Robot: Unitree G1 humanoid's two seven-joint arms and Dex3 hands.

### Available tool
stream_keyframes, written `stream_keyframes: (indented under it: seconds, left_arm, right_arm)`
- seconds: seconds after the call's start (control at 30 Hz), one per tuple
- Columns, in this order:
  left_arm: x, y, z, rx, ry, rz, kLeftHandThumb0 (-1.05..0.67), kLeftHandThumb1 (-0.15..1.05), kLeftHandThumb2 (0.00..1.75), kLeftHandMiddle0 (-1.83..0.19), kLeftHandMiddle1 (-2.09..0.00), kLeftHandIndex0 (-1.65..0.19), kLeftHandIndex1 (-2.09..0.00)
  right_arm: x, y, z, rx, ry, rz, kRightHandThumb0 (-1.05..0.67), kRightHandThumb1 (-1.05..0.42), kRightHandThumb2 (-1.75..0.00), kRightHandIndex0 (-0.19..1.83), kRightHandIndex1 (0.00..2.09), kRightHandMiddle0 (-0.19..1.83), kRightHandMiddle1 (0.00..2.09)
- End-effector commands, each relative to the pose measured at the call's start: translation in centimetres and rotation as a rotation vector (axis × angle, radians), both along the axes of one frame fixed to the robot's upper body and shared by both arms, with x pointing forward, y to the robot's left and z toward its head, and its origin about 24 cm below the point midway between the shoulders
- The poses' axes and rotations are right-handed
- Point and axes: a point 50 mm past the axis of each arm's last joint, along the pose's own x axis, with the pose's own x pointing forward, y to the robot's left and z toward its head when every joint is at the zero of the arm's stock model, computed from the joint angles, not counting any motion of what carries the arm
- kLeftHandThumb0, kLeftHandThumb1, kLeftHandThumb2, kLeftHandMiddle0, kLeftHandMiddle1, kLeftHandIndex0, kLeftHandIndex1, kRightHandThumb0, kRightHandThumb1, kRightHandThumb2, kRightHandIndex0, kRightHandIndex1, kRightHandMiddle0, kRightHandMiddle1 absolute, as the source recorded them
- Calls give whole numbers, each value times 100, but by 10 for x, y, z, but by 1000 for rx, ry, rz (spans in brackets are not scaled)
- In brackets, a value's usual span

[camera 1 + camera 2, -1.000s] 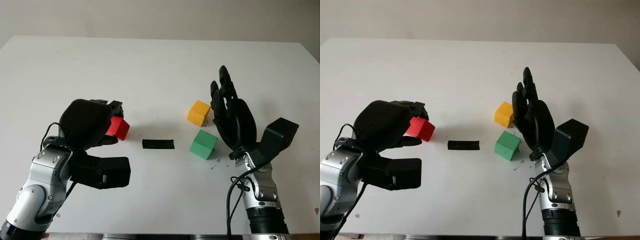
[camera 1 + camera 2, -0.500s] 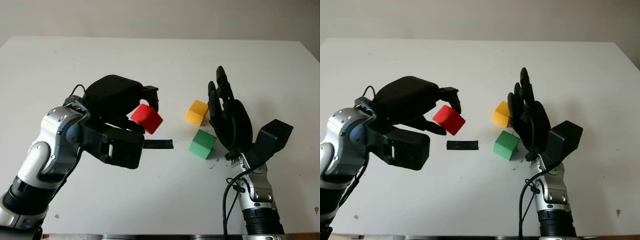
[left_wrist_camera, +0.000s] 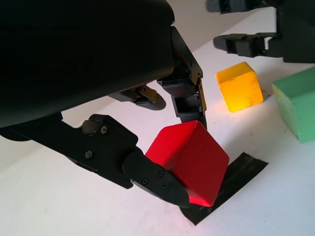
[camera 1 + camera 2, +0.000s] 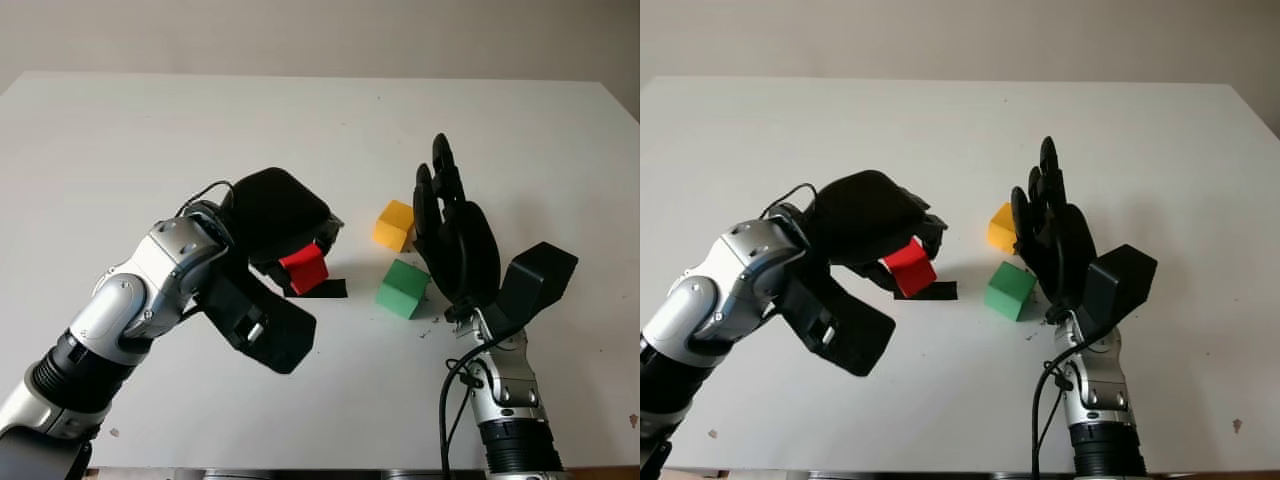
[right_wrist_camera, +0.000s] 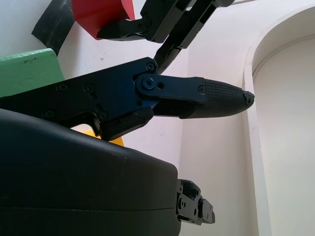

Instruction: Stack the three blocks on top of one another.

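Your left hand's fingers (image 3: pixel 157 179) are clenched around the red block (image 3: pixel 189 162), which they hold tilted, one corner pointing down toward the black tape strip (image 3: pixel 236 179) on the table; the wrist view shows the block just above the strip. As a cube it has no long axis. You can see the left hand (image 4: pixel 285 215) near the middle of the white table (image 4: pixel 200 130).

Your right hand (image 4: pixel 455 240) stands upright with its fingers released and pointing away from you, holding nothing. It sits just right of the yellow block (image 4: pixel 395 225) and the green block (image 4: pixel 403 289); whether it touches either is unclear. Both blocks sit flat on the table, the yellow one farther from you, the green one nearer, close together but apart. Beyond the table's far edge is a plain pale wall (image 4: pixel 320 35).
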Motion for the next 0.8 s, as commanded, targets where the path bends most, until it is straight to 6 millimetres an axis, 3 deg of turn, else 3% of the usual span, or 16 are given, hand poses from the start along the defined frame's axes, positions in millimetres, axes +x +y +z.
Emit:
stream_keyframes:
  seconds: [0.0, 0.27, 0.4, 0.77]
  left_arm:
    - [0, 0, -2, 32, -33, -20, -30, 84, 5, -46, -5, -75, -102]
    - [-1, 0, -11, 93, -29, -97, -31, 86, 5, -40, -5, -63, -116]
    - [-1, -1, -12, 62, -44, -147, -33, 86, 5, -43, -7, -63, -126]
    - [4, -1, -17, -33, -27, -190, -33, 87, 6, -43, -6, -57, -130]
  right_arm:
    - [-2, 0, 1, 1, -6, -4, -77, -105, -49, -19, 0, -19, 0]
    - [-2, -1, 1, -8, -12, -9, -77, -105, -50, -19, 0, -19, 0]
    - [-1, -1, 2, -2, -12, -5, -77, -105, -51, -19, 0, -19, 0]
    - [0, -2, 2, 39, -12, -14, -76, -105, -51, -19, 0, -19, 0]
